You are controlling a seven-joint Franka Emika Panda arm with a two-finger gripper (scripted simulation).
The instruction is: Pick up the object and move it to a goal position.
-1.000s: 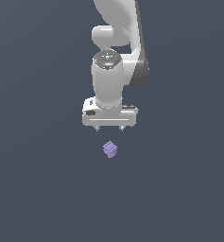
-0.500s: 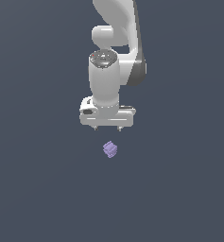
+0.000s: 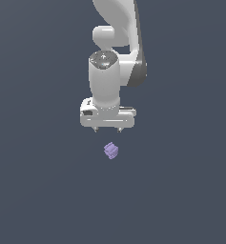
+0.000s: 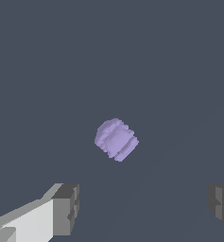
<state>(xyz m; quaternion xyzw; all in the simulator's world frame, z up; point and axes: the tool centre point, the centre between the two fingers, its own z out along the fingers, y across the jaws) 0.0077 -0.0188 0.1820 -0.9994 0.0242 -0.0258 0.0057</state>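
The object (image 3: pixel 111 150) is a small pale purple lumpy block with ridged sides, lying on the dark grey floor. My white gripper (image 3: pixel 107 129) hangs just behind and above it in the exterior view, apart from it. In the wrist view the object (image 4: pixel 116 139) lies ahead of the gap between my two fingers, one finger (image 4: pixel 66 209) on each side of the picture. The jaws stand wide open and hold nothing.
A plain dark grey floor (image 3: pixel 38 190) fills both views. Nothing else shows besides my white arm (image 3: pixel 117 47) rising out of the exterior view's top.
My gripper has moved slightly toward the exterior view's left, at about the same height. The object has not moved.
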